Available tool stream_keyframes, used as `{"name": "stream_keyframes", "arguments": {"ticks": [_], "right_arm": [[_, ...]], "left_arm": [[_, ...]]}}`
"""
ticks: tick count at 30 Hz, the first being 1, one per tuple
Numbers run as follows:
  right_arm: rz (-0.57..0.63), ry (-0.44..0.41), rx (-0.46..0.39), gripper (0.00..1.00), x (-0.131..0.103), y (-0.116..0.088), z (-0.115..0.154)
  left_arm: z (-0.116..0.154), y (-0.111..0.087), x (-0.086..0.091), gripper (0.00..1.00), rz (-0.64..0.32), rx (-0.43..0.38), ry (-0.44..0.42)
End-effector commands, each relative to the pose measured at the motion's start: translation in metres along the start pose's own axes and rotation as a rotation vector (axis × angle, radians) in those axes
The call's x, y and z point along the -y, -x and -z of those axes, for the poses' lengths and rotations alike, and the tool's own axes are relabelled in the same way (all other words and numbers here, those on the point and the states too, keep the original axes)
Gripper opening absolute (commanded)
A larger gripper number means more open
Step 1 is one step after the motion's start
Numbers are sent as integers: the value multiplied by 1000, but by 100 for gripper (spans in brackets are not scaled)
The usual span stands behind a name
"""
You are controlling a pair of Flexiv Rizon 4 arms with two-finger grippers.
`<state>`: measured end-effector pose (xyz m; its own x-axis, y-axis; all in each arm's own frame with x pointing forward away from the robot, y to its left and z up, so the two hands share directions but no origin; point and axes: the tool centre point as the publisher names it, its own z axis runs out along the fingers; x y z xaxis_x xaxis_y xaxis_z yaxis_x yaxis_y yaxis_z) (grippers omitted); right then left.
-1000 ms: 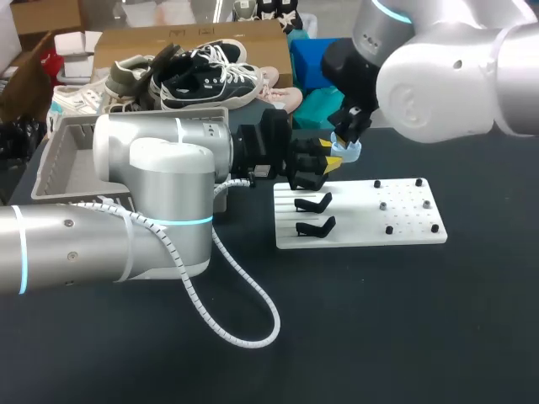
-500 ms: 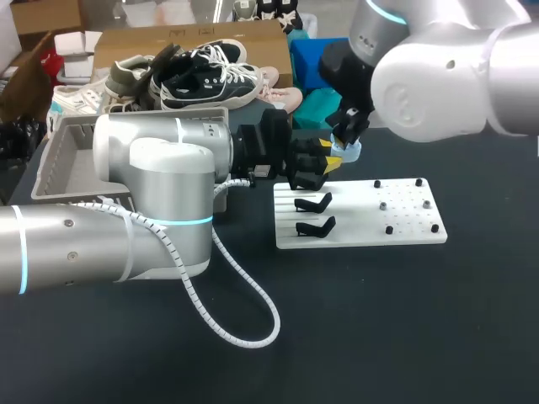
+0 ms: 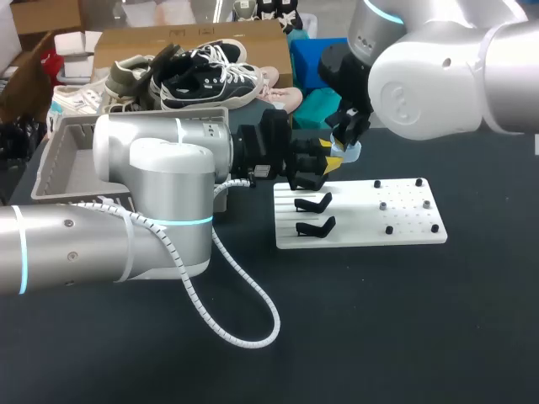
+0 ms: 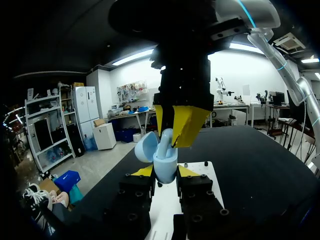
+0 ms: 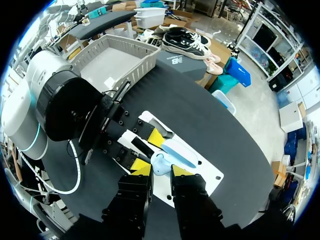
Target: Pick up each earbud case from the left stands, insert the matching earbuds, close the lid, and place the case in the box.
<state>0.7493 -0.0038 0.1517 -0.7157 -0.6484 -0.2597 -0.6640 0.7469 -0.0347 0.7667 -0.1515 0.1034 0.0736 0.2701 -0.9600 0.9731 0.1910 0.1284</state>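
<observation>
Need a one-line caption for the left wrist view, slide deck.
Left gripper holds the open light-blue earbud case between its yellow tips, with the right gripper meeting it from the opposite side.

Left gripper (image 3: 324, 165) pinches the earbud case (image 3: 350, 152), with the right gripper's tips at the earbud in it, above the white board's (image 3: 408, 232) far-left corner, with two black stands (image 3: 313, 203) just below. Left arm (image 3: 152, 202) and its cable loop (image 3: 246, 313) crowd the table's left side in front of the grey box (image 3: 69, 160). Open tabletop (image 3: 404, 320) lies in front and right of the board.

furniture: one table (image 3: 404, 328) | top: black, flat, matte | light: bright, even across it
</observation>
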Motion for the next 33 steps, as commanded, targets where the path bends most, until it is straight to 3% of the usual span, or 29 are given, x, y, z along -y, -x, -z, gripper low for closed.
{"name": "stream_keyframes", "arguments": {"ticks": [1, 26, 31, 33], "right_arm": [[0, 2, -2, 22, 1, 2, 0], [-19, 13, 49, 27, 5, -1, 18], [-41, 15, 57, 23, 10, -11, 22], [-54, 16, 54, 11, 13, -16, 22]], "left_arm": [[0, 0, 2, 0, -1, 2, 9], [0, 0, 2, 0, -1, 2, 9], [0, 0, 2, 0, -1, 2, 9], [0, 0, 2, 0, -1, 2, 9]]}}
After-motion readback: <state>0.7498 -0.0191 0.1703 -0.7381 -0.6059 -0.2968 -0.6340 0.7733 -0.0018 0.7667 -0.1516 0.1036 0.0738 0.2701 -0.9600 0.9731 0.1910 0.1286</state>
